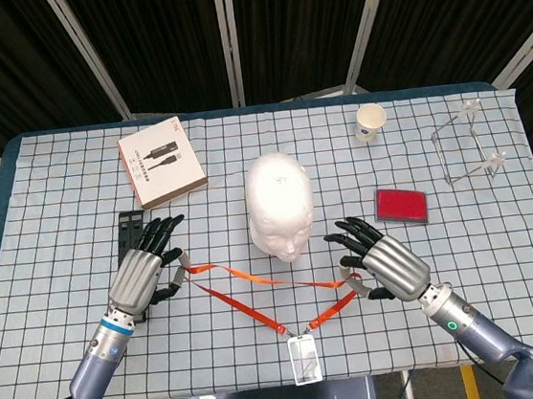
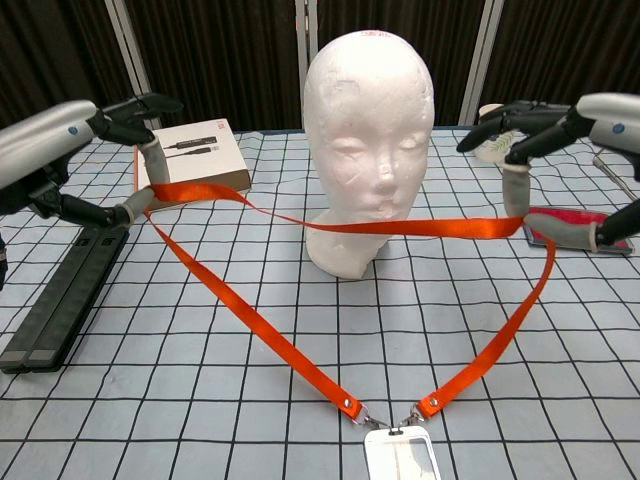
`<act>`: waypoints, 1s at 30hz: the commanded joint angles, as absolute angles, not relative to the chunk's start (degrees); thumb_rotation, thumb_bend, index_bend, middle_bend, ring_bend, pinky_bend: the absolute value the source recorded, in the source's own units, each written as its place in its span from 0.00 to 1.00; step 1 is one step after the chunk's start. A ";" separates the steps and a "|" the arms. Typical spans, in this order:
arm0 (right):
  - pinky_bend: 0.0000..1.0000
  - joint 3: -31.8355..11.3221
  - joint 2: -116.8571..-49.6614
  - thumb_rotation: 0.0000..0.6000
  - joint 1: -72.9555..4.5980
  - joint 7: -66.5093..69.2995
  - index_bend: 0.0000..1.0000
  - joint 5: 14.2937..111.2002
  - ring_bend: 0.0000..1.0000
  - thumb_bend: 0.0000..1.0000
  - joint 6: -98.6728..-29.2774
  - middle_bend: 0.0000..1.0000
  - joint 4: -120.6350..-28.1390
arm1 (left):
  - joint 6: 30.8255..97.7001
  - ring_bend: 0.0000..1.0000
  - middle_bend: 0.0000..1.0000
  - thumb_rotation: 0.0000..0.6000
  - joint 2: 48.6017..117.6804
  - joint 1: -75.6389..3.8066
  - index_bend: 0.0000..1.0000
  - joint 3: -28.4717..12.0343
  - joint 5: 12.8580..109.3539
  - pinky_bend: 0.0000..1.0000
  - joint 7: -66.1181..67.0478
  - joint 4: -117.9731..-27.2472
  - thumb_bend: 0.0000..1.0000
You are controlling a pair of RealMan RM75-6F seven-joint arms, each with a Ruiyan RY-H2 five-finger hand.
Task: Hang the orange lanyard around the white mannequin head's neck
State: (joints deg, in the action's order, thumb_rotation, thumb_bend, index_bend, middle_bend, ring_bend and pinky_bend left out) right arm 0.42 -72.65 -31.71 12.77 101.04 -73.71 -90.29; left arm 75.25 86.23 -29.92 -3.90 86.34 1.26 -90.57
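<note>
- My left hand [image 2: 75, 150] pinches the orange lanyard [image 2: 250, 325] at one side of its loop, thumb against a finger, the other fingers spread
- My right hand [image 2: 575, 165] pinches the opposite side the same way, so the strap runs slightly slack between the two hands, off the tabletop [image 1: 53, 185]
- I hold the loop wide so that the opening can pass over the white mannequin head [image 2: 368, 150]; the far run of strap crosses in front of its neck and chin, not yet around it
- The badge holder [image 2: 400, 458] lies at the near tabletop edge, and both straps slope down to its clips in a V
- The mannequin head stands upright in the middle, facing me, between my two hands
- To clear the crown I judge the loop must go higher than it is now and then back over the top
- Room is fair: the boxed cable pack [image 1: 161, 163] and the black bar [image 1: 129, 263] lie just beside the left hand, the red pad [image 1: 401, 205] near the right
- The paper cup [image 1: 369, 121] and the clear acrylic stand [image 1: 468, 148] sit well apart, toward the far right edge
</note>
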 commanded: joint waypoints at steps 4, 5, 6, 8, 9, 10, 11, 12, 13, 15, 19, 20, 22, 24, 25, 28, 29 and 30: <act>0.00 -3.15 -69.61 1.00 -32.27 13.76 0.74 96.92 0.00 0.50 -73.73 0.16 -98.36 | 76.17 0.00 0.00 1.00 82.23 -29.50 0.68 -7.31 84.07 0.00 1.06 -98.83 0.55; 0.00 -3.72 -69.18 1.00 -32.56 14.26 0.74 95.46 0.00 0.50 -72.81 0.16 -99.95 | 75.72 0.00 0.00 1.00 81.43 -29.60 0.68 -8.12 82.86 0.00 0.99 -100.34 0.55; 0.00 -4.13 -68.89 1.00 -32.75 14.84 0.74 94.50 0.00 0.50 -72.26 0.16 -101.05 | 75.34 0.00 0.00 1.00 80.95 -29.71 0.67 -8.60 82.10 0.00 1.08 -101.18 0.55; 0.00 -5.23 -68.19 1.00 -33.22 15.80 0.74 92.60 0.00 0.50 -71.29 0.16 -103.21 | 74.35 0.00 0.00 1.00 79.78 -30.12 0.67 -9.91 80.18 0.00 1.34 -103.12 0.55; 0.00 -5.72 -67.95 1.00 -33.41 15.95 0.74 92.01 0.00 0.50 -71.05 0.16 -103.81 | 73.88 0.00 0.00 1.00 79.32 -30.32 0.67 -10.42 79.38 0.00 1.60 -103.78 0.55; 0.00 -6.28 -67.77 1.00 -33.61 16.07 0.74 91.39 0.00 0.50 -70.88 0.16 -104.33 | 73.41 0.00 0.00 1.00 78.86 -30.55 0.67 -10.93 78.58 0.00 1.90 -104.40 0.55; 0.00 -6.85 -67.63 1.00 -33.82 16.16 0.74 90.71 0.00 0.50 -70.67 0.16 -104.77 | 73.00 0.00 0.00 1.00 78.39 -30.82 0.67 -11.50 77.82 0.00 2.42 -104.89 0.55; 0.00 -7.53 -67.53 1.00 -34.06 16.37 0.74 89.89 0.00 0.50 -70.47 0.16 -105.22 | 72.62 0.00 0.00 1.00 77.97 -31.08 0.67 -11.97 77.08 0.00 3.22 -105.23 0.55; 0.00 -8.17 -67.47 1.00 -34.31 16.60 0.74 89.03 0.00 0.50 -70.19 0.16 -105.59 | 72.26 0.00 0.00 1.00 77.58 -31.39 0.67 -12.49 76.31 0.00 4.20 -105.50 0.55; 0.00 -9.46 -67.38 1.00 -34.78 17.08 0.74 87.19 0.00 0.50 -69.63 0.16 -106.13 | 71.35 0.00 0.00 1.00 77.06 -31.95 0.67 -13.41 74.51 0.00 5.23 -106.27 0.55; 0.00 -11.92 -67.50 1.00 -35.67 18.42 0.74 83.24 0.00 0.50 -68.37 0.16 -106.81 | 69.09 0.00 0.00 1.00 76.11 -33.33 0.67 -15.61 69.92 0.00 6.56 -106.66 0.55; 0.00 -12.49 -67.53 1.00 -35.89 18.85 0.74 82.25 0.00 0.50 -68.00 0.16 -106.90 | 68.39 0.00 0.00 1.00 75.97 -33.68 0.67 -16.15 68.65 0.00 6.43 -106.70 0.55; 0.00 -13.56 -67.52 1.00 -36.33 19.40 0.74 80.33 0.00 0.50 -67.23 0.16 -106.85 | 66.82 0.00 0.00 1.00 75.60 -34.59 0.67 -17.26 66.11 0.00 6.59 -106.25 0.55; 0.00 -14.88 -67.54 1.00 -36.93 19.55 0.74 77.89 0.00 0.50 -66.28 0.16 -106.16 | 65.16 0.00 0.00 1.00 75.28 -35.73 0.67 -18.56 63.34 0.00 6.81 -105.58 0.55; 0.00 -15.35 -67.55 1.00 -37.15 19.58 0.74 76.92 0.00 0.49 -65.87 0.16 -105.85 | 64.57 0.00 0.00 1.00 75.16 -36.22 0.67 -19.09 62.41 0.00 6.92 -105.19 0.55; 0.00 -16.87 -67.52 1.00 -37.69 20.01 0.74 73.91 0.00 0.50 -64.78 0.17 -104.88 | 63.05 0.00 0.00 1.00 74.83 -37.60 0.67 -20.31 60.60 0.00 7.13 -104.05 0.55; 0.00 -17.26 -67.54 1.00 -37.80 20.01 0.74 73.22 0.00 0.49 -64.65 0.17 -104.51 | 62.64 0.00 0.00 1.00 74.74 -37.94 0.67 -20.66 60.12 0.00 7.01 -103.77 0.55; 0.00 -17.80 -67.62 1.00 -37.96 19.85 0.74 72.23 0.00 0.50 -64.48 0.17 -103.79 | 62.06 0.00 0.00 1.00 74.63 -38.47 0.67 -21.22 59.36 0.00 6.84 -103.27 0.55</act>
